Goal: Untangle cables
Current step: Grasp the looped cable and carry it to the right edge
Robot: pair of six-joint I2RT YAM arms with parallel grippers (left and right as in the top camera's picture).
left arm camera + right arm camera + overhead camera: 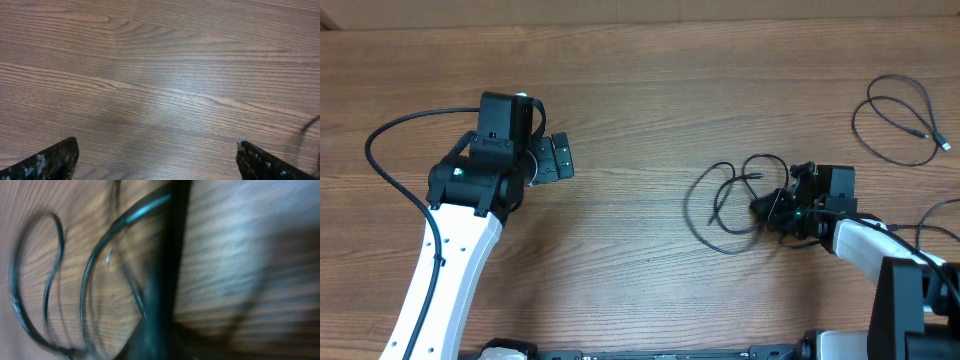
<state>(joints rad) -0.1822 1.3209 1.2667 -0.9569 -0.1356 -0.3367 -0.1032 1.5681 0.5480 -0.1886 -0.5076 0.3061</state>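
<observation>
**Right gripper closed at the tangle, left idle and open**

Brown wood-grain table [640, 70] carries everything. White-and-black left arm [455, 250] sits on the left side, well apart from any cord. Its left gripper [558, 158] has jaws spread wide over bare wood and holds nothing. White-and-black right arm [865, 245] reaches in from the lower right. The right gripper [772, 210] is clamped shut at the right edge of the tangled bundle of thin black cords [728, 195], right of centre. The wrist view is badly blurred, so it is probably pinching a strand, but which strand I cannot tell.

A separate loose loop of thin black cable [895, 125] lies flat at the top right, well apart from the bundle. Its small plug end [945, 147] rests near the right edge.

Handling judgement: the cords look very light, limp and thin. A pull will likely drag the whole bundle rather than open it. They are smooth, so a strand could slip from a weak pinch. Best hold is a free outer loop or a plug end, not the knotted middle. The second gripper should pin the knot.
</observation>
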